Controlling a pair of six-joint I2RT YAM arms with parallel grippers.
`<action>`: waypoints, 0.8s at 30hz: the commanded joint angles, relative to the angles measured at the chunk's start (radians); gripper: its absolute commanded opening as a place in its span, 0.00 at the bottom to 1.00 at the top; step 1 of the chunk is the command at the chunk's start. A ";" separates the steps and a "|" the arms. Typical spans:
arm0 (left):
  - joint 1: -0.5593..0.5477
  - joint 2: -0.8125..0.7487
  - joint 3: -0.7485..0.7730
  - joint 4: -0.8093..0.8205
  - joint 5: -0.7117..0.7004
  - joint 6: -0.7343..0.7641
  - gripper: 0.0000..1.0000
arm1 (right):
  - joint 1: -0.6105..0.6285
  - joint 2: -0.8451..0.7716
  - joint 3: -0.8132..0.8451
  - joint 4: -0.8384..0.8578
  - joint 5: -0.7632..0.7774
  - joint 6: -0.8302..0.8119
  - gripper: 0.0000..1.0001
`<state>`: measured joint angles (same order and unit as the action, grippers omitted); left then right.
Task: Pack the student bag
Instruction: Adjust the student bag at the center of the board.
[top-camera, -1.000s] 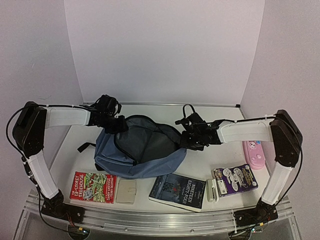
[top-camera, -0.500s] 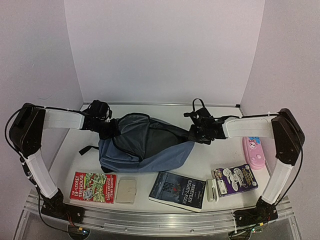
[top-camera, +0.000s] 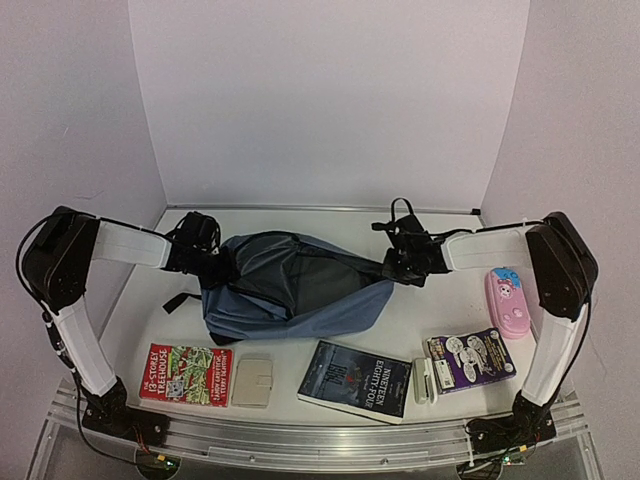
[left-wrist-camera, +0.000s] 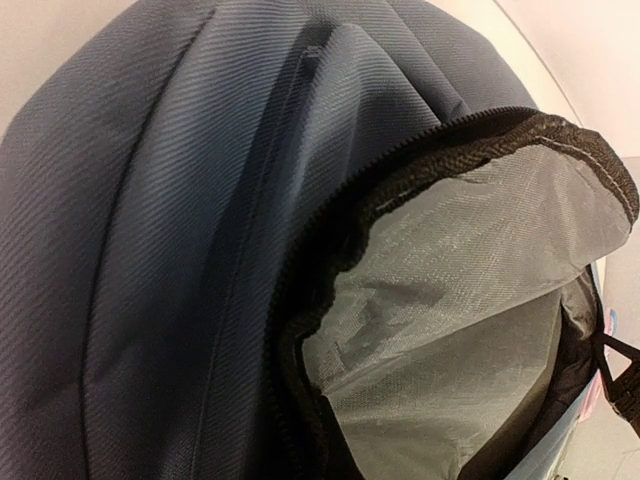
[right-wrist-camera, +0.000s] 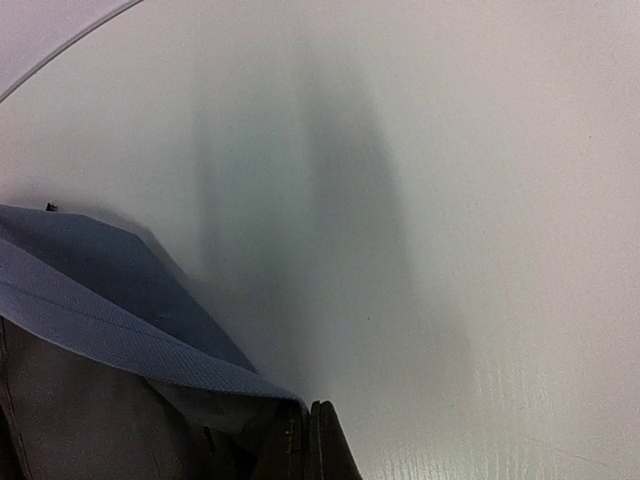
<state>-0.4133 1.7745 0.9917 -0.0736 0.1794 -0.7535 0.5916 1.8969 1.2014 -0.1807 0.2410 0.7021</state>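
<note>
The slate-blue student bag (top-camera: 290, 292) lies in the middle of the table, its unzipped mouth stretched sideways but still wide open. My left gripper (top-camera: 222, 268) is shut on the bag's left rim, and my right gripper (top-camera: 392, 268) is shut on the right rim. In the left wrist view the student bag (left-wrist-camera: 150, 250) fills the frame, with its black zipper edge (left-wrist-camera: 330, 250) and grey lining (left-wrist-camera: 470, 300); my own fingers are hidden there. In the right wrist view my right gripper (right-wrist-camera: 308, 435) pinches the student bag (right-wrist-camera: 80, 290) at its blue edge, just above the white table (right-wrist-camera: 450, 200).
Along the near edge lie a red Treehouse book (top-camera: 186, 374), a beige wallet-like case (top-camera: 252, 382), a dark Nineteen Eighty-Four book (top-camera: 355, 381), a small white item (top-camera: 424, 380) and a purple comic book (top-camera: 472, 358). A pink pencil case (top-camera: 509, 302) lies at the right.
Both grippers have closed on the bag's rim and drawn apart. The opening has stretched a little longer and still gapes wide, and the bag has flattened.
</note>
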 joint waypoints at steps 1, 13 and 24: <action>0.047 -0.072 -0.065 -0.036 -0.163 -0.048 0.01 | -0.057 0.006 0.015 -0.073 0.109 -0.016 0.00; 0.047 -0.057 0.023 -0.069 -0.052 0.068 0.54 | -0.057 -0.179 -0.063 -0.013 -0.087 -0.139 0.77; 0.047 -0.203 0.021 -0.086 0.137 0.219 0.84 | -0.056 -0.404 -0.224 -0.017 -0.298 -0.130 0.91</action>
<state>-0.3734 1.6487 0.9962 -0.1538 0.2155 -0.6232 0.5369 1.5716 1.0253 -0.1894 0.0568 0.5718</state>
